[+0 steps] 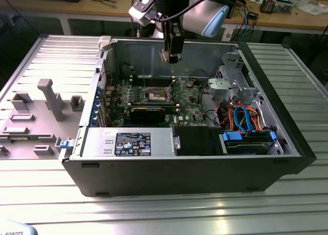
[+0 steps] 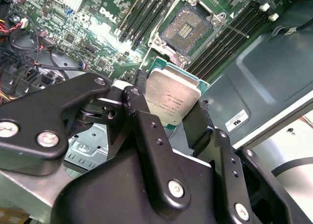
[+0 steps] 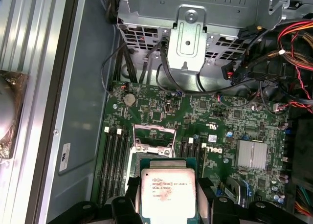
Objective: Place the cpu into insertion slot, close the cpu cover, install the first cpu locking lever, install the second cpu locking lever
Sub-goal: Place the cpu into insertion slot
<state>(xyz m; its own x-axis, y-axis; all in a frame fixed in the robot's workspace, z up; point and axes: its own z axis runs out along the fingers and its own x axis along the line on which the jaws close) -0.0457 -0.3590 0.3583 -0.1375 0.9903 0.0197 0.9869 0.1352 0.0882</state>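
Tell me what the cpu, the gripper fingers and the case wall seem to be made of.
The cpu: a pale, matte metal top, dully reflective, on a green board edge, probably laminate. The fingers gripping it: black, smooth, semi-gloss, with silver screws; coated metal or plastic, hard to tell. The case wall: grey sheet metal, satin sheen.

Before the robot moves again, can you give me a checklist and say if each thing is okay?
1. The pincer is shut on the cpu: ok.
2. The cpu is held up off the motherboard: ok.
3. The dark centre of the insertion slot is uncovered: ok.
4. The cpu is lined up square with the insertion slot: cannot tell.
5. The cables are away from the insertion slot: ok.
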